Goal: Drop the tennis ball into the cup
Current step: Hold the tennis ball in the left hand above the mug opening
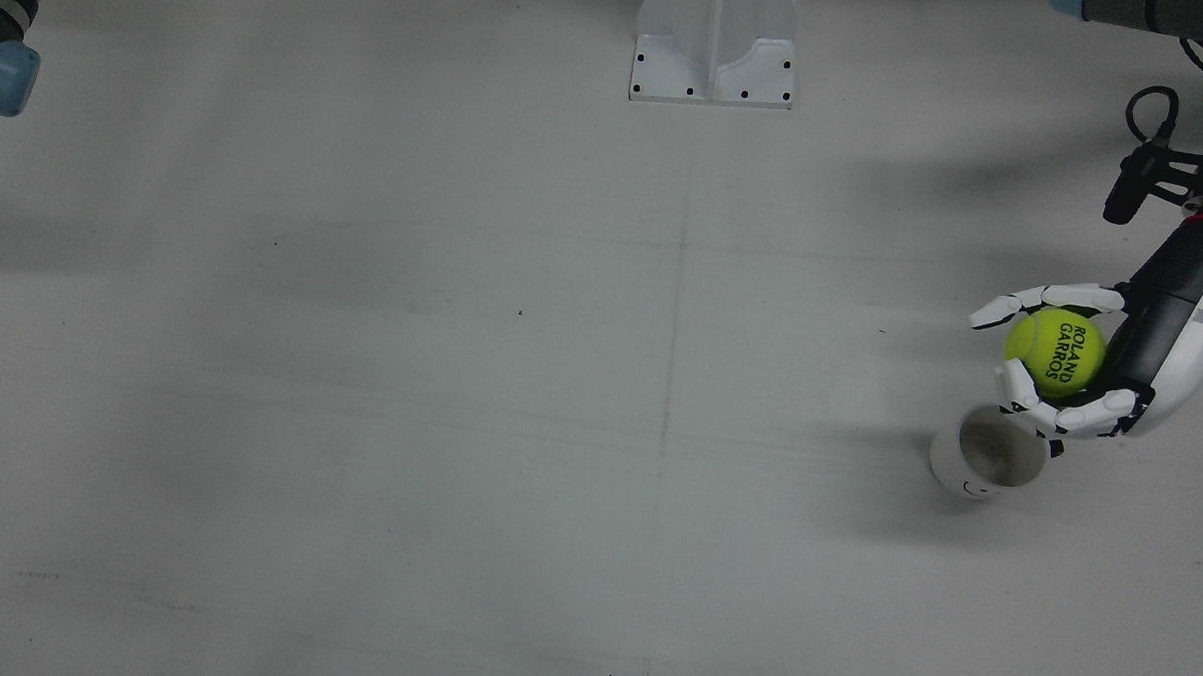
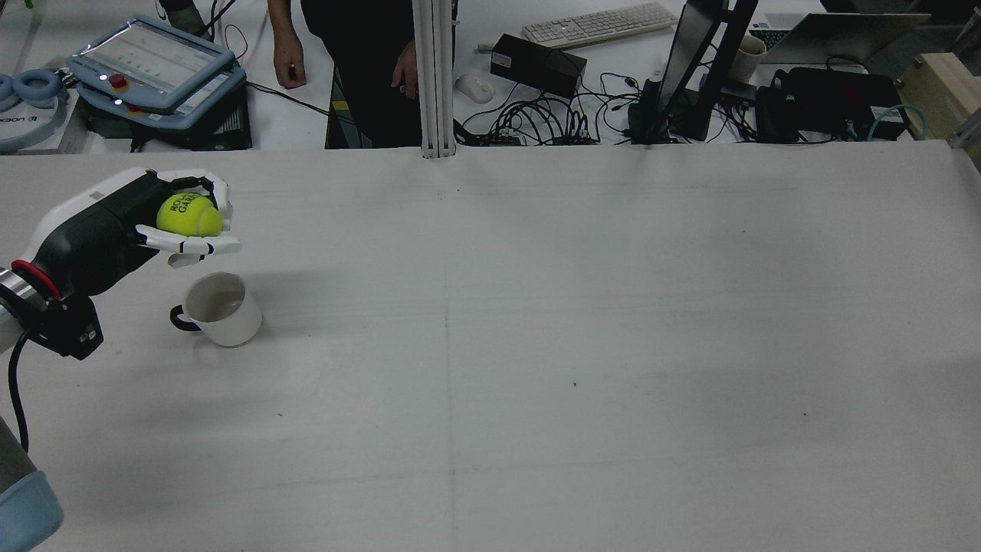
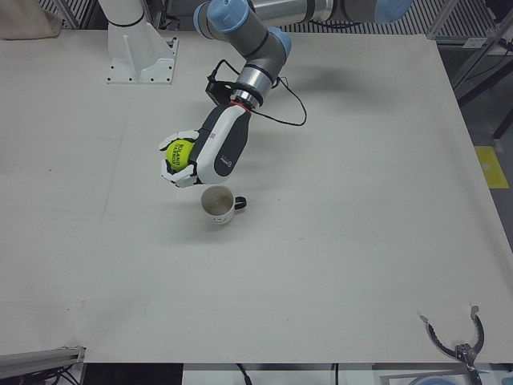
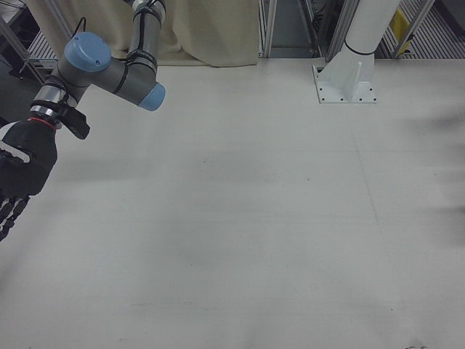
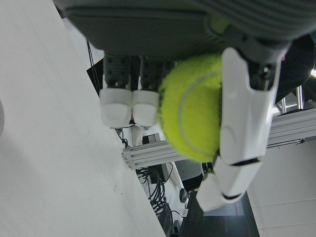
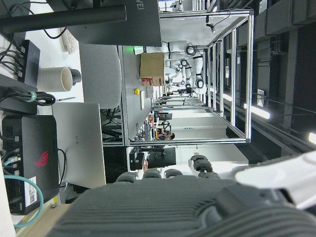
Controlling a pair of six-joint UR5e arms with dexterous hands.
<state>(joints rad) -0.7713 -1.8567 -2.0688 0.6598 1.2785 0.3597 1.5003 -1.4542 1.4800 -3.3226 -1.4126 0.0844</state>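
Observation:
My left hand (image 1: pixel 1147 344) is shut on a yellow-green tennis ball (image 1: pixel 1054 351), held in the air with the fingers wrapped around it. A white cup (image 1: pixel 988 452) with a dark handle stands upright and empty on the table, just beside and below the hand. In the rear view the ball (image 2: pixel 189 215) sits just above the cup (image 2: pixel 218 308), off its opening. The left-front view shows the ball (image 3: pixel 181 155), the hand (image 3: pixel 218 148) and the cup (image 3: pixel 218 204). The left hand view shows the ball (image 5: pixel 192 108) between the fingers (image 5: pixel 244 113). My right hand (image 4: pixel 18 182) hangs at the table's right side, fingers apart, empty.
A white arm pedestal (image 1: pixel 713 44) is bolted at the table's robot-side edge. Desks with cables, a keyboard and a standing person (image 2: pixel 345 46) lie beyond the far edge. The right arm's elbow (image 4: pixel 109 73) hovers over its table corner.

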